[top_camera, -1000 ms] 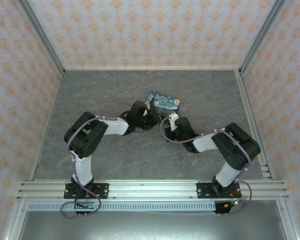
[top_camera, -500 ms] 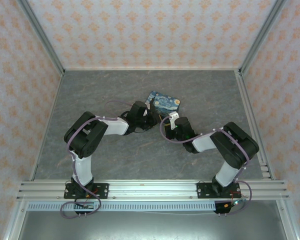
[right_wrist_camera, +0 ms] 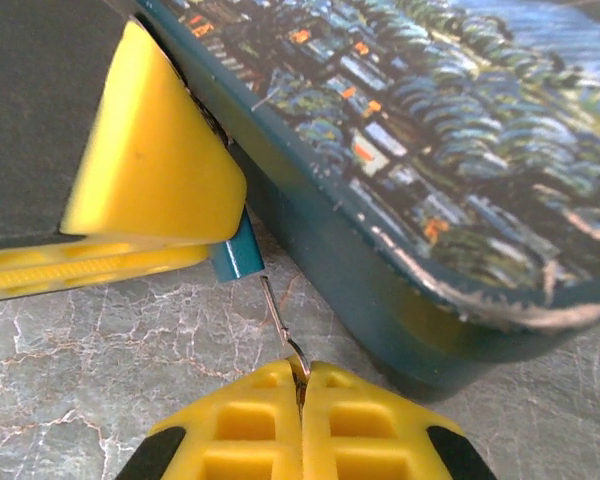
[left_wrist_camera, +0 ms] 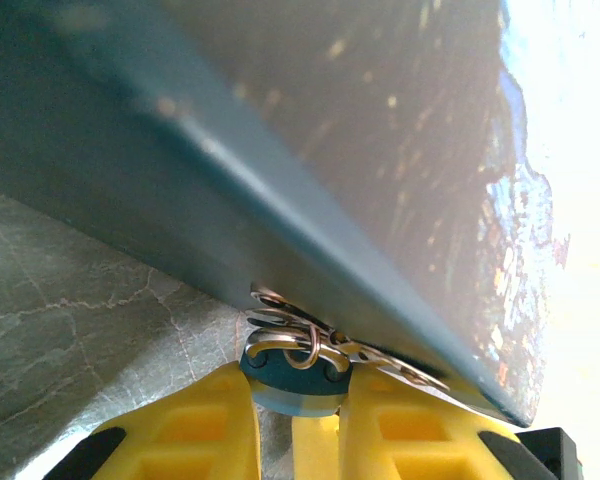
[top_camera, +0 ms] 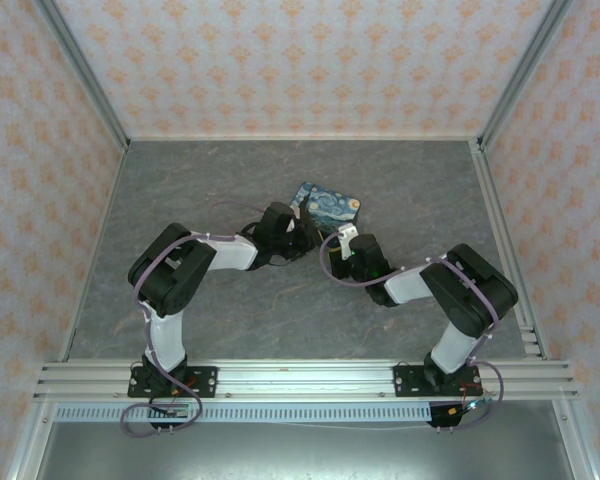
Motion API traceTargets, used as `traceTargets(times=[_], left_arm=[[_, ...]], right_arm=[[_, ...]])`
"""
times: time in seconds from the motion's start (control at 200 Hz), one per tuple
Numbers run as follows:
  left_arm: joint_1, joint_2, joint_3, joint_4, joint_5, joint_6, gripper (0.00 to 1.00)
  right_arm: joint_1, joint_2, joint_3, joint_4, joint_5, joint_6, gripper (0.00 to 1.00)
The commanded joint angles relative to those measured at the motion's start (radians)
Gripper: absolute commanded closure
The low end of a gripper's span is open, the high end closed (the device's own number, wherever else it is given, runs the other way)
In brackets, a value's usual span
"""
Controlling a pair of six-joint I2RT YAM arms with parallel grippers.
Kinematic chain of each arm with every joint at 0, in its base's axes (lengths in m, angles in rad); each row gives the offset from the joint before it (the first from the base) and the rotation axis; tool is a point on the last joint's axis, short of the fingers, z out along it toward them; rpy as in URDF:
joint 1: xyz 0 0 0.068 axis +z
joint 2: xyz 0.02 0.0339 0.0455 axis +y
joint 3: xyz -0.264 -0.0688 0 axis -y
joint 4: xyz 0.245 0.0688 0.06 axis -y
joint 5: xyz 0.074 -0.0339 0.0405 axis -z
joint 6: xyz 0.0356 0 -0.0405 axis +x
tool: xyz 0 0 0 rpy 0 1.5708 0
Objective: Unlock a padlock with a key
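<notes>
Right wrist: right fingers pinch thin key, probably; left fingers clamp teal padlock.

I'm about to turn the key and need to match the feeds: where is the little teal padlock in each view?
Top external: too small to tell; it lies at the near edge of the tin.
Left wrist: padlock bottom centre, gripped in the left gripper, under the tin's edge.
Right wrist: left of centre, under the left gripper's yellow finger; the key runs from it to the shut right gripper.
Shared landmark: the tin.
</notes>
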Motion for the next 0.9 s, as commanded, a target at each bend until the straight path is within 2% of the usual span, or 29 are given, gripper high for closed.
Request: traceTargets(times=[0.0, 0.631, 0.891], left_arm=[[-0.007, -0.035, 0.012, -0.019, -0.012, -0.008, 0.79], [-0.008, -0.038, 0.009, -0.019, -0.015, -0.006, 0.79], [-0.007, -0.038, 0.007, -0.022, -0.012, -0.006, 0.79]], right_arm=[[0.005, 0.008, 0.008, -0.011, -0.005, -0.019, 1.00], [0.008, -0.018, 0.004, 0.034, -0.048, 0.005, 1.00], [0.008, -0.026, -0.010, 0.062, -0.013, 0.011, 1.00]])
